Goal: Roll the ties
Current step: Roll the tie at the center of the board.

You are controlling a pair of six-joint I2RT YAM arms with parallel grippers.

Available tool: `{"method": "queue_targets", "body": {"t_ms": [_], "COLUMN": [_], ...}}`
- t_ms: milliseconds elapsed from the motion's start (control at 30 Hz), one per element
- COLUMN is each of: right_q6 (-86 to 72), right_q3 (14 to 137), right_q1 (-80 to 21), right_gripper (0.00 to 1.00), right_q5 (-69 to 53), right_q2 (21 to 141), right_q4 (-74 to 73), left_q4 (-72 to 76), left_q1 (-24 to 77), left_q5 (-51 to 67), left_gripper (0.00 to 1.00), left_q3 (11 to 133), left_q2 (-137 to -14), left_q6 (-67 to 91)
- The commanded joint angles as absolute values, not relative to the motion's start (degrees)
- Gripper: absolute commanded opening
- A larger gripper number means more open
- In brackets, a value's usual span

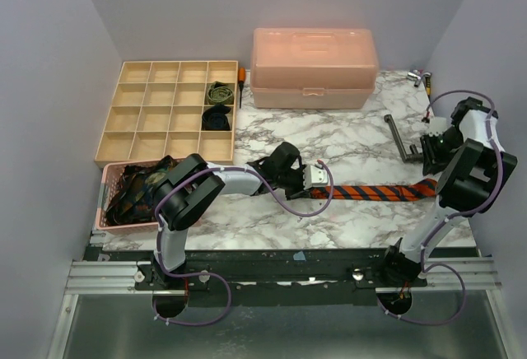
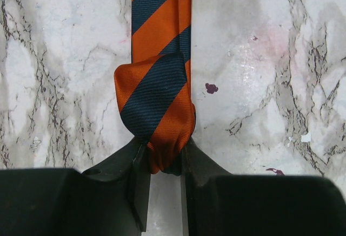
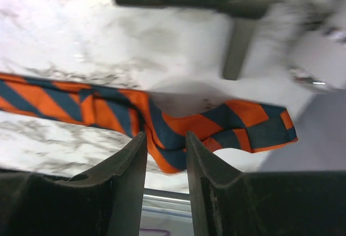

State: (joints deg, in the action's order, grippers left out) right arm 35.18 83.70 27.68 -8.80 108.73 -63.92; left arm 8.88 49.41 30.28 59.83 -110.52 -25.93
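Progress: the rolling of the orange-and-navy diagonally striped fabric necktie is, by my reading, only beginning. It is lying stretched left to right across the white marble-patterned tabletop. In the left wrist view only its narrow end is doubling over into a first small fold, while the rest of the length is lying flat. The left gripper is clenching that folded narrow end between its black fingers. The right gripper is hanging over the wide end near the table's right edge. Its jaws are standing apart with a clear gap between them and are gripping nothing. That view is blurred, so I cannot tell whether a fingertip is brushing the cloth. Containers: the shallow light-wood tray of sixteen square compartments at the far left is holding two finished rolls in its right-hand column. An olive green rolled tie is sitting in the second compartment from the far end, and a dark navy rolled tie in the one just nearer. No other compartment is showing a roll. The pink slatted plastic basket at the near left is holding a heap of dark patterned ties, all unrolled and, as I judge it, waiting their turn. The pale pink lidded plastic box is sitting closed, so its contents are not showing.
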Motion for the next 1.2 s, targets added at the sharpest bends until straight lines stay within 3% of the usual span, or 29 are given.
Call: {"method": "queue_targets", "body": {"t_ms": [0, 133, 300, 533, 800, 1067, 1100, 1167], "right_q6": [40.2, 38.9, 33.9, 19.6, 8.8, 9.0, 9.0, 8.6], "right_q3": [90.2, 92.1, 90.0, 79.8, 73.7, 71.4, 71.5, 71.8], "right_q1": [28.4, 27.5, 23.3, 8.2, -6.2, -8.9, -9.1, -9.3], "right_gripper": [0.38, 0.41, 0.46, 0.50, 0.52, 0.48, 0.46, 0.32], "right_q5": [-4.3, -11.0, -31.1, -51.4, -51.2, -46.5, -46.5, -46.1], "right_q2": [109.7, 109.4, 107.4, 107.5, 110.2, 113.7, 114.0, 115.0], "right_q4": [-64.9, -70.6, -77.3, -68.8, -56.1, -53.4, -53.2, -52.9], "left_q4": [-1.5, -1.9, -2.5, -3.9, -4.2, -4.2, -4.1, -4.3], "left_q1": [49.5, 49.5, 49.4, 49.4, 49.3, 49.3, 49.3, 49.3], "left_q5": [25.6, 25.7, 26.0, 25.8, 25.4, 25.4, 25.5, 25.4], "left_gripper": [0.05, 0.05, 0.05, 0.05, 0.07, 0.08, 0.08, 0.09], "left_q3": [57.4, 57.8, 58.2, 58.8, 58.7, 59.2, 59.2, 59.4], "left_q2": [-113.7, -114.0, -114.2, -114.4, -113.9, -114.2, -114.2, -114.4], "left_q6": [-26.7, -26.6, -27.4, -28.6, -28.8, -28.3, -28.3, -28.2]}}
